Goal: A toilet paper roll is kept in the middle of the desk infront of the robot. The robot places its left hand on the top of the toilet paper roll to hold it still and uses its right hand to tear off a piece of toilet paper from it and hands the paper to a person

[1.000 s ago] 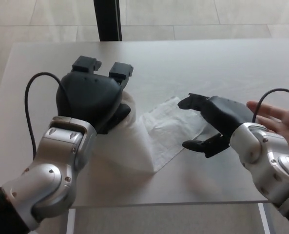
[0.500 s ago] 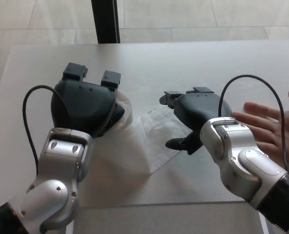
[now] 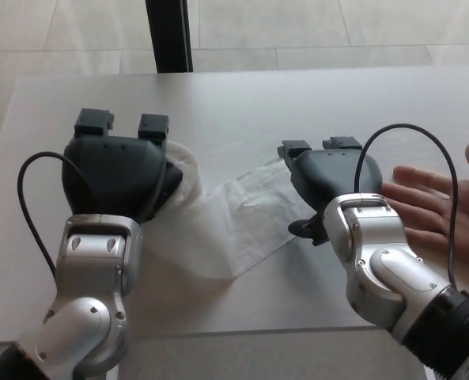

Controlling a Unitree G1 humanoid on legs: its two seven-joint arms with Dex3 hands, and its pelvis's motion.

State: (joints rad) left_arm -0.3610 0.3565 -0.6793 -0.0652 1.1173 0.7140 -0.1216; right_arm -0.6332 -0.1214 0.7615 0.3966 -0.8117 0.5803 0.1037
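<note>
Compared with a second ago, the right hand (image 3: 323, 186) has turned slightly but barely moved, staying at the right end of the loose paper strip (image 3: 246, 210) at centre right of the frame. That suggests it is settling in to pinch the strip, with the tear itself not yet made. Its fingers sit at the strip's edge with the thumb showing below, but whether they have closed on paper cannot be told. The left hand (image 3: 119, 178) grips the toilet paper roll (image 3: 183, 170) from its left side, fingers around it, at centre left of the desk (image 3: 297, 103). The roll is mostly hidden; only its white rim shows, with the creased strip unrolled to the right. A person's hand (image 3: 436, 206) waits open at the right edge.
</note>
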